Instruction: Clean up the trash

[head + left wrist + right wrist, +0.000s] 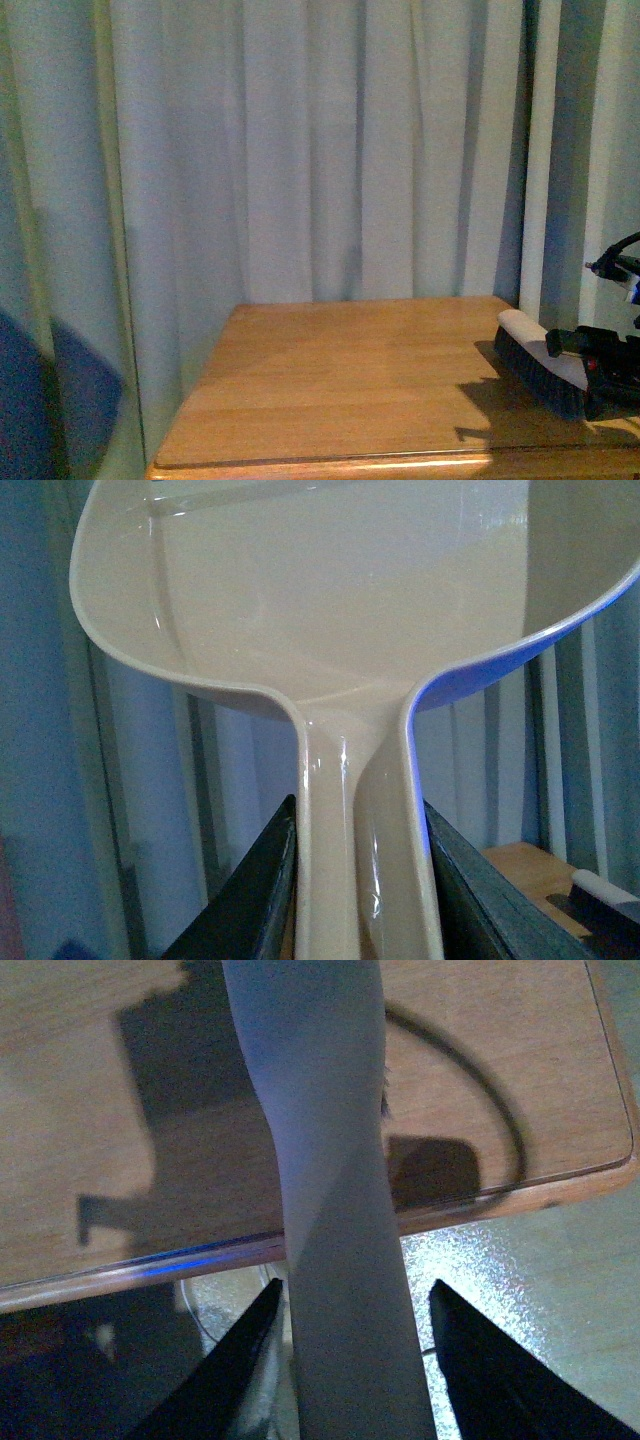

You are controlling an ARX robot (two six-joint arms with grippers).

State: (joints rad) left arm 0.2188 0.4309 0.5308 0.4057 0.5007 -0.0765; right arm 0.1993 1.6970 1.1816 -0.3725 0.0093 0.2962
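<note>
- Dustpan (330, 600) handle fills the left wrist view. The left gripper (358, 810) has a jaw pressed to each side of it, clamped on. The pan bowl opens out ahead of the jaws, and nothing shows in the visible part.
- Right gripper (355, 1290) is closed round the brush (540, 372) handle, which runs out ahead of the jaws. The bristle head points down at the table (340, 370). Cannot tell whether the bristles touch the wood.
- Table edge lies directly beneath the right gripper, with floor on its near side.
- Trash: not in any view. None is seen on the stretch of table ahead of either gripper. Location unknown.
- Handling estimate: small paper trash should be light and soft, and likely to skid or roll ahead of the bristles. Both grippers are occupied, so pinching is out. Set the pan lip flat behind it and brush from the far side with short, slow strokes.
- Curtain (300, 150) hangs well beyond both grippers.
</note>
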